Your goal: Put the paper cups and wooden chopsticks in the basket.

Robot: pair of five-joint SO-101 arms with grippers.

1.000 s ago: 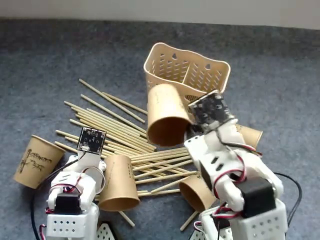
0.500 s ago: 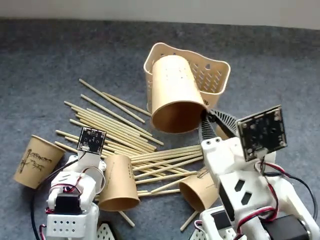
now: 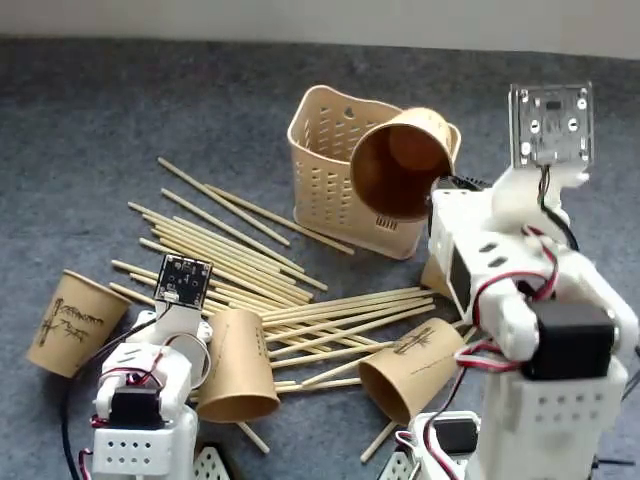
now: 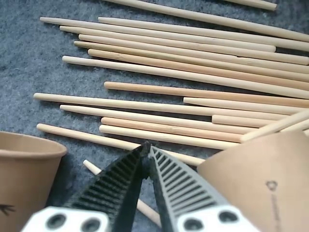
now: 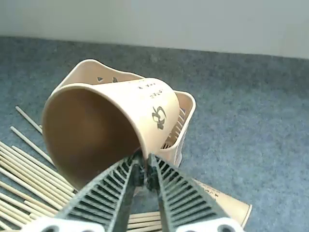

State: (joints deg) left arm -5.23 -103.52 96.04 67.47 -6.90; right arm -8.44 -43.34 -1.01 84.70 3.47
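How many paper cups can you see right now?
5 paper cups: one in the right hand at the basket, one far left, one beside the left arm, one front centre, one partly behind the right arm. Others may be hidden.

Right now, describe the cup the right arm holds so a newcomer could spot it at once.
Find the cream slotted basket at the far side of the grey surface. Held tilted at its right end is a paper cup, mouth facing the high camera, pinched in the right arm's jaws. It alone is off the surface; the other cups lie on it with the chopsticks.
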